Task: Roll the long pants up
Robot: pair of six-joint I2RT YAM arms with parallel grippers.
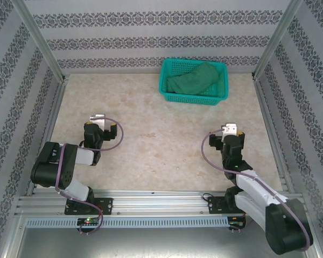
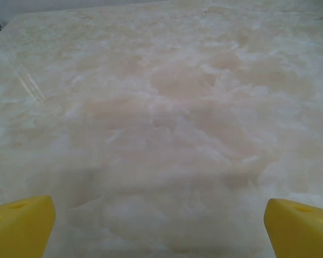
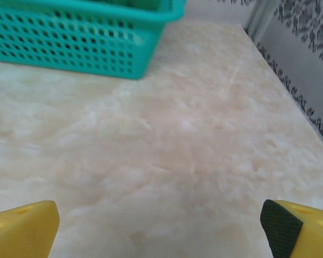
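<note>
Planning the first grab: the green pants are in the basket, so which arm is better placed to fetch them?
Probably the right. The long pants lie in the teal basket, far and right of centre; the right gripper, open, sits nearer and faces it. The left gripper, also open, is farther.

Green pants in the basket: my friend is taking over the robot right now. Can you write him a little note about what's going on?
Left gripper: open, holding nothing, over bare table.
Right gripper: open, holding nothing, facing the basket.
Long pants: bunched up inside the teal basket at the table's far side.
Done: nothing yet.
Left: take the pants out, lay them flat, roll them up.
</note>
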